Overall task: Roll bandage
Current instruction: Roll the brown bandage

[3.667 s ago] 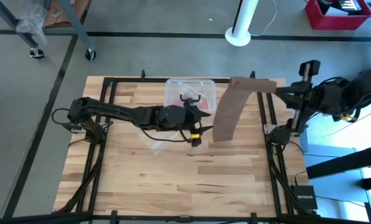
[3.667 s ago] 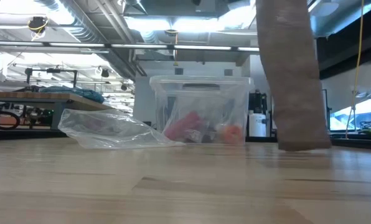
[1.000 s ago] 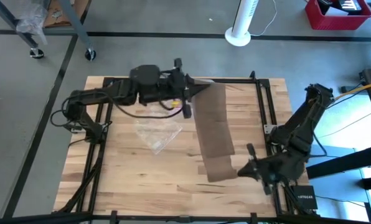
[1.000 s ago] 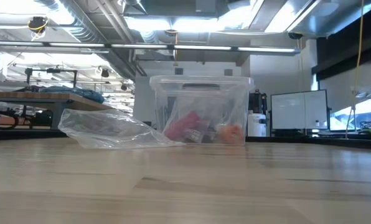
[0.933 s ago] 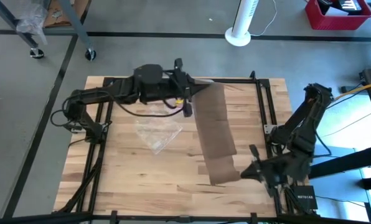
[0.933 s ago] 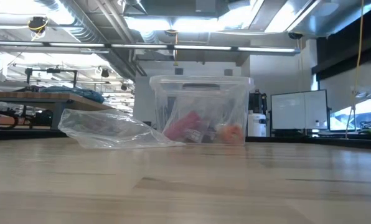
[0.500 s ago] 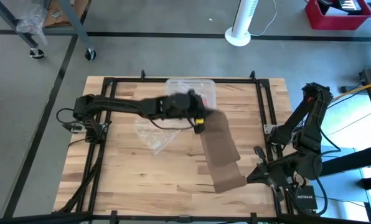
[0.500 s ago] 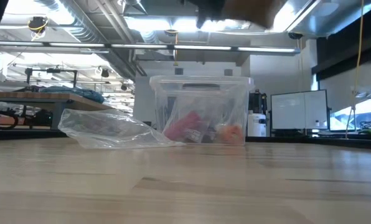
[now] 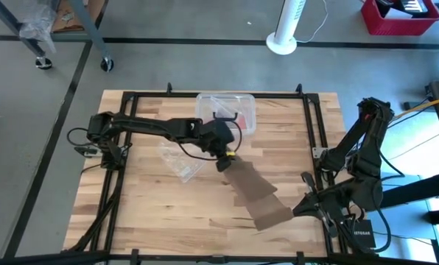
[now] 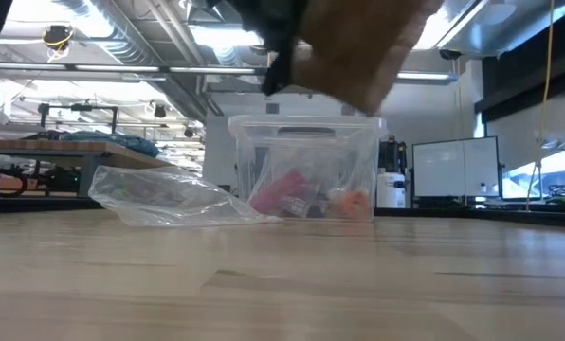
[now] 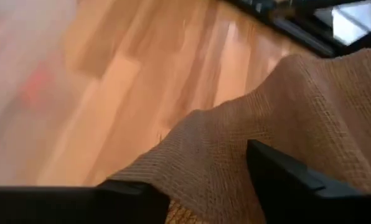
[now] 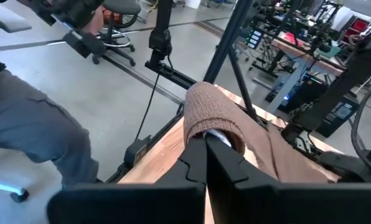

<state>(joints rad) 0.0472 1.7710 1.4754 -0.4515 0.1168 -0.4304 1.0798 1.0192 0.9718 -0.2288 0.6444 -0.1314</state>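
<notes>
The brown bandage (image 9: pixel 256 191) runs slantwise from mid-table toward the near right corner. In the low view it (image 10: pixel 358 47) hangs high above the tabletop. My left gripper (image 9: pixel 224 158) is at its far end. In the left wrist view the gripper (image 11: pixel 204 168) is open, with the cloth (image 11: pixel 266 112) between its fingers. My right gripper (image 9: pixel 304 206) is at the near right end, shut on the bandage. My left gripper has the bandage's far end (image 11: pixel 192 149) lying between its open fingers, which slant down from the table's left. Whether the fingers (image 11: pixel 285 180) touch the cloth, I cannot tell. My right gripper is shut on the bandage's near end, which curls in a loop (image 12: pixel 213 115) over its fingertips (image 12: pixel 205 140). The fingers run about level. The strip (image 12: pixel 291 162) trails off toward my left arm, clear of the table.
A clear plastic box (image 9: pixel 227 110) with coloured things inside stands at the table's far middle. A crumpled clear bag (image 9: pixel 183 158) lies to its near left. Black frame rails (image 9: pixel 311 132) border the table. A seated person's legs (image 12: pixel 23 124) show beyond the near edge.
My left gripper has come down from high over the table's middle, rolling as it went, and has opened. The bandage's far end came down with it. The strip now spans a shorter slant, and its near end has stayed at my right gripper.
</notes>
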